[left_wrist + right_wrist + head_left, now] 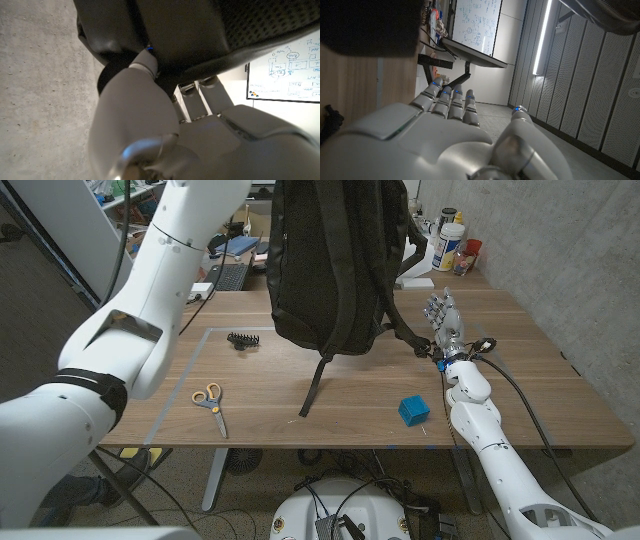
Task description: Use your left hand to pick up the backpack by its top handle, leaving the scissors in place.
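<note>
Left hand: your left hand (135,130) is curled up into the black backpack (335,260) from beneath its top, gripping it; the handle itself is hidden by the fingers, so you cannot tell exactly what they close on.
Backpack: it hangs below your left hand, its base off the wooden table (560,405).
Strap risk: a loose strap (315,388) trails down to the table; swing and it may sweep things.
Scissors: the scissors (210,402) lie apart from that strap, untouched.
Slip risk: a shallow hold could let the load drop.
Right hand: your right hand (443,317) stands fingers spread, empty, beside the backpack.
Contents: the backpack looks closed; its contents cannot be told.
</note>
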